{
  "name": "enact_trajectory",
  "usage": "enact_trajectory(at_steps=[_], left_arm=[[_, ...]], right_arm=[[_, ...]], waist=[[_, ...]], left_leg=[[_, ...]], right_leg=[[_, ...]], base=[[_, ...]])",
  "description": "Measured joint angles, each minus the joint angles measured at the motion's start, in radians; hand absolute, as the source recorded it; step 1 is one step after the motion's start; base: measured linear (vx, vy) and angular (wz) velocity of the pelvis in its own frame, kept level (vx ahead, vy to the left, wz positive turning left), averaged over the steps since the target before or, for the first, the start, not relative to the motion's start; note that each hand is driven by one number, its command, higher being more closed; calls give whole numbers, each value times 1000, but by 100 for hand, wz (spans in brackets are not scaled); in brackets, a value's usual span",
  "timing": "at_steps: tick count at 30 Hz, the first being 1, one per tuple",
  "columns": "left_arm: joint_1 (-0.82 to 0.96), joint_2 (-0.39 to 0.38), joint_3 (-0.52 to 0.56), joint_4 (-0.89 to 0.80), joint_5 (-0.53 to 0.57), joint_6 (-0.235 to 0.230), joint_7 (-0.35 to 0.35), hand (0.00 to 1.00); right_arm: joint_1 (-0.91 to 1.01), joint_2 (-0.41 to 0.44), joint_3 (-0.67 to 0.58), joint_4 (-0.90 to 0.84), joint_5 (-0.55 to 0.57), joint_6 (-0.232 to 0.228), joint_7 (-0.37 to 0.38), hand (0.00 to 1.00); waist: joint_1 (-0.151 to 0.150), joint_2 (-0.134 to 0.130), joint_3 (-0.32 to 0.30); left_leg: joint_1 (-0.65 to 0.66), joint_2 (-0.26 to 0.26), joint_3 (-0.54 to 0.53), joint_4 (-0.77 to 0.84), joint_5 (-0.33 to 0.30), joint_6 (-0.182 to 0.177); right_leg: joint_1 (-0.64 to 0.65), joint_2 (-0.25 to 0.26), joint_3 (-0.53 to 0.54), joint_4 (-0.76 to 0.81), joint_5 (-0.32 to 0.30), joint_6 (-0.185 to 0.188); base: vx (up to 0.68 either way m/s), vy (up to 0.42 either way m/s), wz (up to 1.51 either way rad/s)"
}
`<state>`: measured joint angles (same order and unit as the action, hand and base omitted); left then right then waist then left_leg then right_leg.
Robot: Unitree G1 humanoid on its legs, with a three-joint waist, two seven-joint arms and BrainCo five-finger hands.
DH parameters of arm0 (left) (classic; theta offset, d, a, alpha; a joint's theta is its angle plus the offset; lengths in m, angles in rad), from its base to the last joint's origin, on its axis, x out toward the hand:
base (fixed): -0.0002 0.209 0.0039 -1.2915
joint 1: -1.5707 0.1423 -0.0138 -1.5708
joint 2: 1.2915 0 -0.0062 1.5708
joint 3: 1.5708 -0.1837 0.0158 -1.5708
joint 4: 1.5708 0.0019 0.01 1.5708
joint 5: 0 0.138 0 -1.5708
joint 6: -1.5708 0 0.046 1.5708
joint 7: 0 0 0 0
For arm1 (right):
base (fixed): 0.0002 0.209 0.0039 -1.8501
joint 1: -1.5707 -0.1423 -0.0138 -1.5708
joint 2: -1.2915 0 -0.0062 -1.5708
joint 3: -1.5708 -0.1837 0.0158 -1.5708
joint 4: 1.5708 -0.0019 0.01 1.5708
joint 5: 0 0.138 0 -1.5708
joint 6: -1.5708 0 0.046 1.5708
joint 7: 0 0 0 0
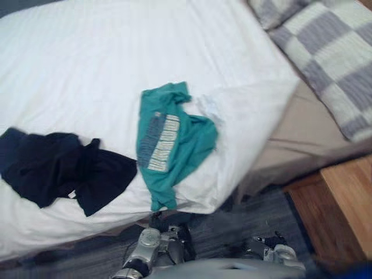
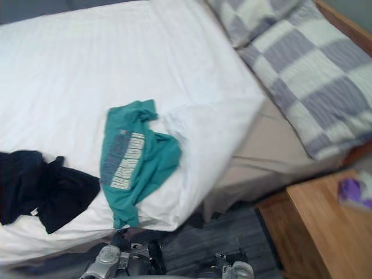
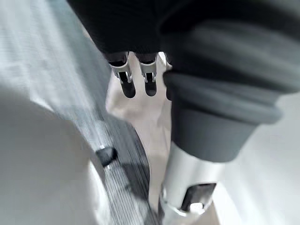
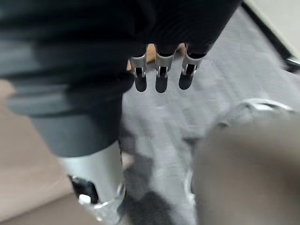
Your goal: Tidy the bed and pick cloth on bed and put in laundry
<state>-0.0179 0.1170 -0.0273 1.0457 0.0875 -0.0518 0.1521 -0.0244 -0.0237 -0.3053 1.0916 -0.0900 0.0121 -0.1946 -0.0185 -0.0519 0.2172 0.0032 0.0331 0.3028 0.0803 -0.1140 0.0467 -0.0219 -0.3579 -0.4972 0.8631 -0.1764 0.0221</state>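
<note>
A bed under a white sheet holds 2 garments near its front edge: a teal cloth and, close beside it, a dark cloth. 2 grey-checked pillows lie at its head, by a wooden tabletop carrying a purple object. The left hand and the right hand hang over grey wood planks. Their fingers are straight, slightly spread and hold nothing, with the teal cloth just beyond the left hand.

Floor: grey wood planks at 6 o'clock, along the bed's near edge.
Bed: white cover from 9 to 12 o'clock; beige under-sheet bared at 3 o'clock.
Pillows: grey-and-white checked, at 2 o'clock.
Nightstand: wooden, at 4 o'clock, near the bed's corner.
</note>
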Motion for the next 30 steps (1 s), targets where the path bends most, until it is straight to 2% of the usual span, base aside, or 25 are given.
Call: enact_trajectory(at_steps=[2,3,5,6,7,8,9,11,15,16,18,20,21,27,30], left_arm=[[4,3,19,7,-3,10,0,0],[3,-3,43,24,-17,20,0,0],[6,-9,82,42,-36,29,3,0],[-7,-11,118,39,-37,27,9,0],[-1,-9,135,43,-32,27,9,0],[-4,-17,150,47,-31,25,9,0],[-8,-39,171,44,-30,23,8,0],[-7,-67,226,42,-26,23,8,0],[2,-95,235,38,-24,16,6,0],[4,-97,237,36,-19,11,3,0],[16,-97,246,35,-19,5,0,0],[26,-94,246,36,-19,5,0,0],[32,-93,248,36,-19,5,0,0],[36,-105,243,37,-19,5,-2,0],[36,-107,243,37,-19,5,-2,0]], right_arm=[[-10,0,1,-20,11,-6,-2,0],[-12,0,3,-38,22,-13,-2,0],[-15,-2,9,-48,36,-18,-3,0],[-33,-3,23,-52,40,-16,-6,0],[-19,5,14,-47,47,-16,-5,0],[-15,8,-16,-47,78,-19,-1,0],[-21,-16,-30,-46,85,-13,-4,0],[-11,-23,-37,-41,88,0,-2,0],[40,-24,-37,-57,88,1,-1,0],[56,-20,-36,-56,88,1,-1,0],[88,-13,-25,-56,88,2,-1,0],[112,-11,-11,-56,88,3,-1,0],[125,-11,-4,-56,88,3,-1,0],[162,-17,-4,-58,95,7,-1,0],[162,-18,-2,-60,95,8,-4,0]], waist=[[-4,20,13],[-14,33,20],[-27,33,20],[-1,32,22],[-19,16,32],[-31,34,50],[-23,73,65],[-23,76,66],[-19,74,48],[-18,62,34],[6,40,-2],[11,43,-21],[9,35,-33],[8,59,-41],[11,61,-42]], left_leg=[[56,43,-32,-11,0,-1],[84,66,-47,-10,2,-11],[100,82,-63,-11,-2,-31],[82,93,-64,-5,-6,-62],[74,83,-85,-12,-18,-93],[85,85,-103,-22,-28,-110],[92,109,-91,-43,-25,-127],[103,114,-34,-51,16,-146],[137,127,-8,-93,23,-150],[137,126,-7,-107,32,-153],[136,124,6,-122,35,-151],[135,124,19,-136,34,-150],[136,120,25,-144,36,-147],[143,103,36,-161,53,-141],[158,102,50,-166,52,-143]], right_leg=[[-101,89,136,-38,-84,29],[-147,141,192,-103,-96,41],[-199,188,269,-251,-94,43],[-210,240,342,-427,-66,49],[-159,261,437,-587,58,45],[-133,273,439,-606,43,34],[-134,296,438,-601,61,31],[-126,301,437,-601,40,18],[-96,306,394,-601,18,11],[-96,304,392,-602,19,13],[-95,303,395,-625,32,19],[-93,302,399,-653,51,22],[-92,301,400,-668,63,23],[-77,288,401,-708,99,31],[-67,289,402,-713,99,31]], base=[[372,-27,87],[342,-69,92],[229,-160,46],[183,-299,23],[166,-321,35],[95,-193,53],[64,-165,15],[16,-169,-4],[-93,-54,31],[-116,10,27],[-93,17,-2],[-43,27,-16],[-16,39,-13],[54,36,-2],[78,35,-1]])
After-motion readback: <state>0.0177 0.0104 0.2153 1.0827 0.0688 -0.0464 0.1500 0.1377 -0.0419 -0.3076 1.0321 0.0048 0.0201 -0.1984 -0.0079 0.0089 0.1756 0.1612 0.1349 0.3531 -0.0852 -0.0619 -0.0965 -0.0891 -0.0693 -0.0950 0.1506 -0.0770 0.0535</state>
